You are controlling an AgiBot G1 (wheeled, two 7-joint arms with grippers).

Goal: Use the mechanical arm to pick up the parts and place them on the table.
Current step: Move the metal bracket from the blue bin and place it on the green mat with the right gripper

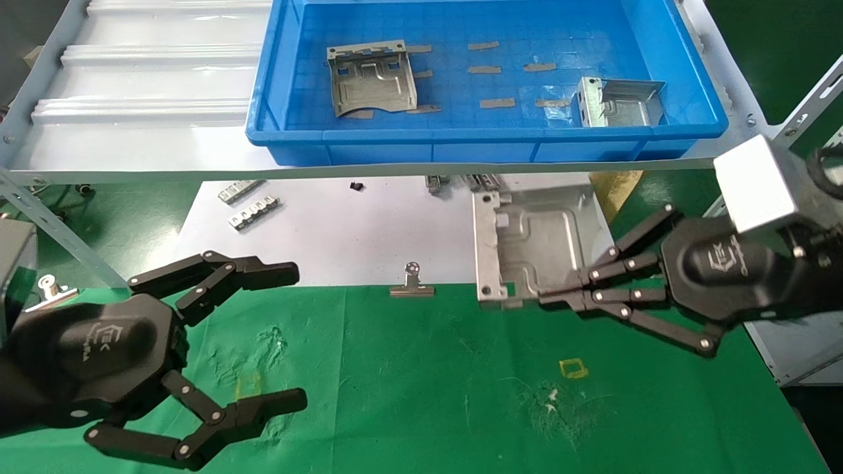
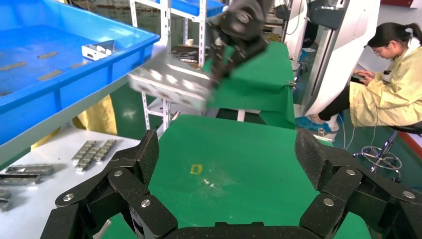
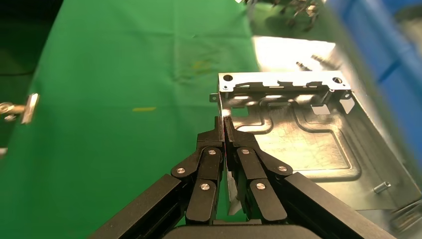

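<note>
**A:** What is the right hand point(image 1: 560, 289) doing?

**B:** It is pinching the edge of a square metal plate point(image 1: 537, 247), fingers pressed together on it. In the right wrist view the two fingertips point(image 3: 219, 130) are meeting on the plate's point(image 3: 298, 134) near rim. The plate is hanging in the air, below the front of the blue bin point(image 1: 487, 135), over the line where the white sheet point(image 1: 342, 237) meets the green worktop point(image 1: 421, 382).

**A:** Is the plate touching the worktop?

**B:** The left wrist view is showing it point(image 2: 169, 82) raised well above the green cloth point(image 2: 239, 154), tilted, with the right hand point(image 2: 219, 74) gripping it from behind.

**A:** And the left hand point(image 1: 290, 336)?

**B:** It is hovering over the green worktop, well to the left of the blue bin, with its fingers spread wide and nothing between them. Its own camera is showing the two finger pads point(image 2: 147, 154) far apart.

**A:** What is lying in the blue bin?

**B:** Two more plates. One plate point(image 1: 372, 79) is lying flat towards the bin's left side. Another plate point(image 1: 619, 102) is sitting near the bin's front right corner. Short grey tape strips point(image 1: 497, 103) are stuck to the bin floor between them.

**A:** Anything else near the bin?

**B:** Below its front edge, on the white sheet, narrow notched strips point(image 1: 253, 214) are lying. A metal clip point(image 1: 411, 284) is sitting where the sheet meets the green cloth. A small yellow square point(image 1: 573, 368) is marked on the worktop, below the held plate.
</note>
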